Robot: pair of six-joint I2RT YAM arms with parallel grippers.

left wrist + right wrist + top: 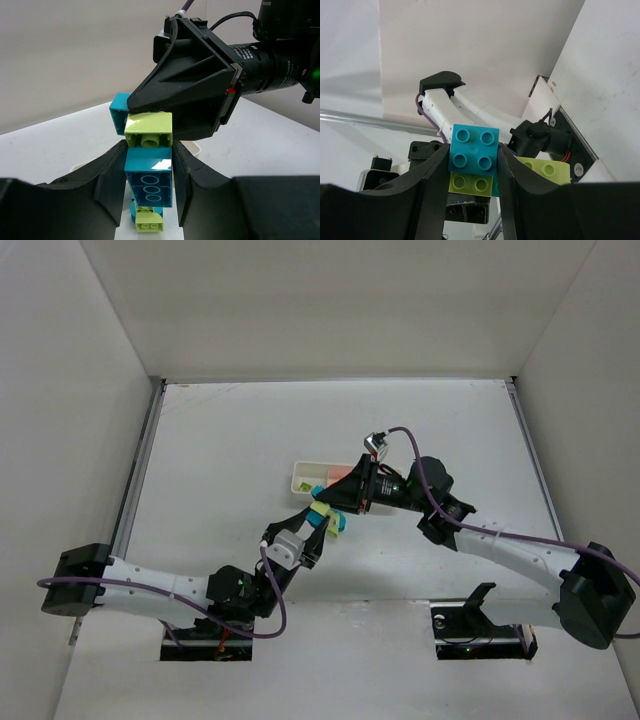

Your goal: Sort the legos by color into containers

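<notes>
From above, the left gripper (316, 528) and the right gripper (347, 497) meet over the table (220, 440) just in front of the white tray (300, 469), with one small lego stack (327, 521) held in the air between them. The tray holds one orange-red piece (338, 475) and, at its left end, one yellow-green piece (303, 485); its dividers are too faint to count. In the left wrist view the left jaws press both flat sides of a long cyan brick (149, 182), grasping it. A yellow-green brick (148, 131) sits on top of it under the right gripper's black finger, a second cyan brick (119, 112) lies behind, and a lower yellow-green brick (149, 221) lies beneath: two cyan for certain, two yellow-green, no orange-red. In the right wrist view the right jaws are clenched on a four-stud cyan brick (474, 149), with a yellow-green layer (470, 182) under it and a side yellow-green brick (545, 170) to the right: two cyan, two yellow-green. The step looks like splitting the stack by colour. It would go best with both grips kept firm on flat faces, prying with a slight tilt at the seam rather than a straight tug, close above the tray so a freed piece cannot bounce away
</notes>
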